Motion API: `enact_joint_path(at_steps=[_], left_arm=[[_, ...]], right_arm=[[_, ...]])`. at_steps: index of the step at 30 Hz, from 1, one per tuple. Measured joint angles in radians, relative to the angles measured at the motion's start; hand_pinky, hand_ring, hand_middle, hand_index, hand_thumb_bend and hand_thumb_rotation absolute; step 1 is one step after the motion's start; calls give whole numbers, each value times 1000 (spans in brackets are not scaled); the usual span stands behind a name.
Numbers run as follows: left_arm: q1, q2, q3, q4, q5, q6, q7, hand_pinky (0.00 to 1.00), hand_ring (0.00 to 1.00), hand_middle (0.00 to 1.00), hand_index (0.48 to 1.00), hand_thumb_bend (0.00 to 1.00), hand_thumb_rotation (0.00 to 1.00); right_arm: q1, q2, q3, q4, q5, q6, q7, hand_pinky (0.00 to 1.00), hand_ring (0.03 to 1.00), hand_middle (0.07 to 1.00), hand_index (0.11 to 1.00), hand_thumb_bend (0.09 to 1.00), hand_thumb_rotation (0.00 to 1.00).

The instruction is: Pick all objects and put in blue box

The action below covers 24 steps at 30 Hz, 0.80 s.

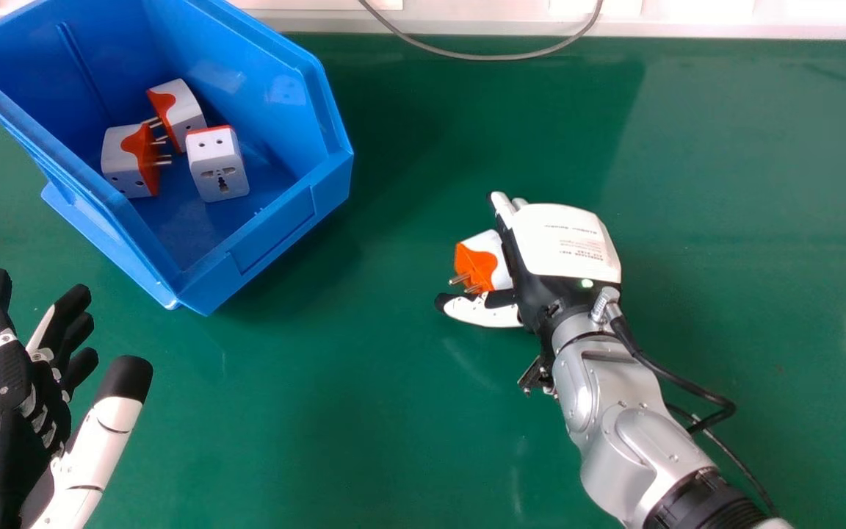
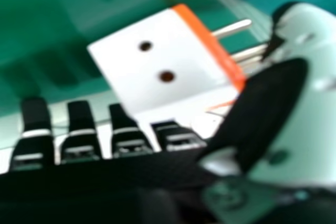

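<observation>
- Right hand point(image 1: 564, 239) — over the green table point(image 1: 408, 411), right of centre in head view, open, white-and-orange plug adapter point(image 1: 476, 266) between thumb point(image 1: 480, 310) and fingers, not yet grasped.
- Adapter at the right hand: well apart from the blue box point(image 1: 276, 228); prongs point away from the palm, toward the head view's lower left. Right hand view has its two-hole white face, prongs on the thumb side. Thumb blurry there, near the pronged face.
- Left hand point(image 1: 15, 382): lower left of head view, open, fingers extended and thumb spread, holds nothing. Near the box's lower side.
- Blue box: upper left, sits askew on the table, three adapters inside.
- In box — left adapter point(image 1: 120, 165) and rear adapter point(image 1: 184, 110), prongs toward each other; third adapter point(image 1: 219, 173) beside them, socket holes visible.
- Grey cable point(image 1: 482, 56) loops over the table's far edge.
</observation>
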Motion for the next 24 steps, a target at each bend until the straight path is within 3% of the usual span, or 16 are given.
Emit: enact_joint_path(at_steps=[4,10,24], left_arm=[[2,0,0,-4,0,2,0,922,936,937,926,756,654],[7,0,0,-23,-1,9,0,922,936,937,926,758,654],[18,-1,-1,-35,-18,20,0,920,935,936,925,759,654]], right_arm=[[-24,21,-53,36,62,-29,-48,335,423,478,533,477,201],[-32,28,-85,46,111,-78,-84,209,272,472,491,512,33],[-32,34,-69,23,135,-87,-77,239,292,412,534,508,0]])
